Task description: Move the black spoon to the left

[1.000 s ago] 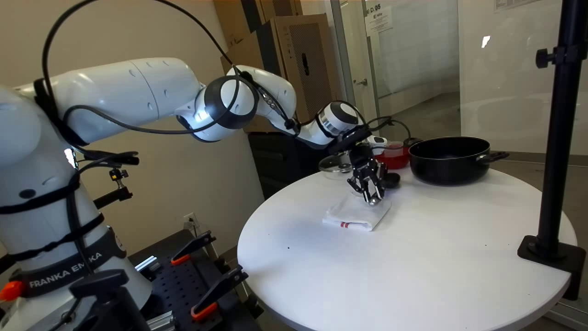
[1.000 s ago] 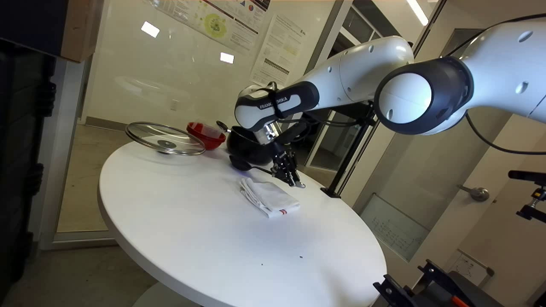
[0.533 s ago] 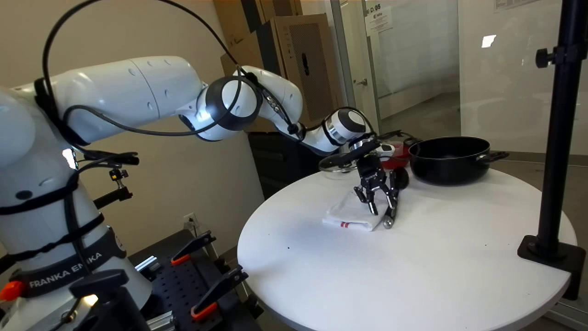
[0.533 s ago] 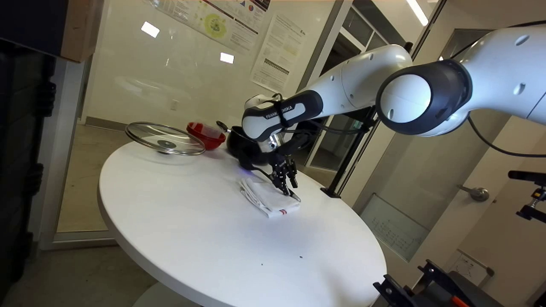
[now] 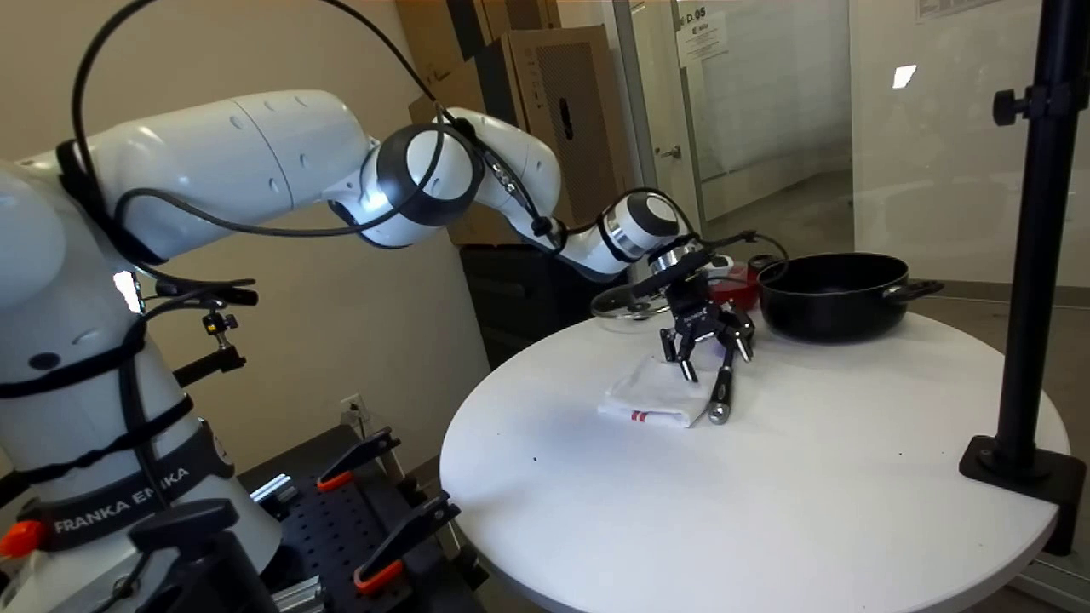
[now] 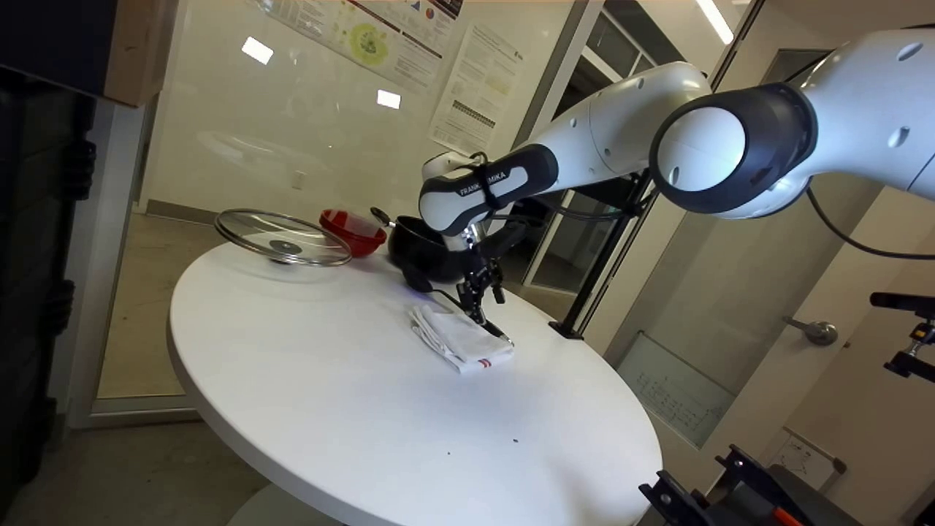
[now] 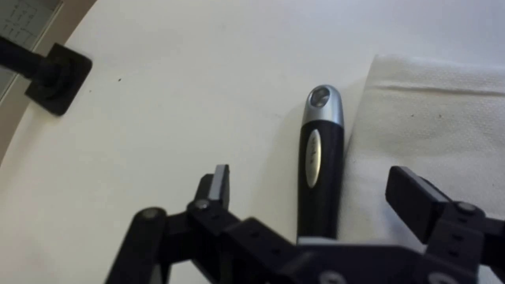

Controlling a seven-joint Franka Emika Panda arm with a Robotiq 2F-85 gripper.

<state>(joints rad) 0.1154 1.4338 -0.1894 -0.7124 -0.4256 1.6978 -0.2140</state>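
- My fingers (image 7: 412, 203) stand apart in the wrist view, either side of the black spoon (image 7: 321, 167), its handle right of centre.
- A white towel (image 7: 430, 150) lies just right of that handle, on the table (image 7: 177, 98).
- The spoon's bowl, unseen at the wrist, I find in an exterior view, mid-frame, near the black pan (image 6: 427, 257).
- Only the exterior views give me the red bowl (image 6: 365, 245) and glass lid (image 6: 285, 239).

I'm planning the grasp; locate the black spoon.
In the wrist view, the spoon's handle lies right of centre, left of the cloth; in an exterior view, its bowl is in front of the pan.
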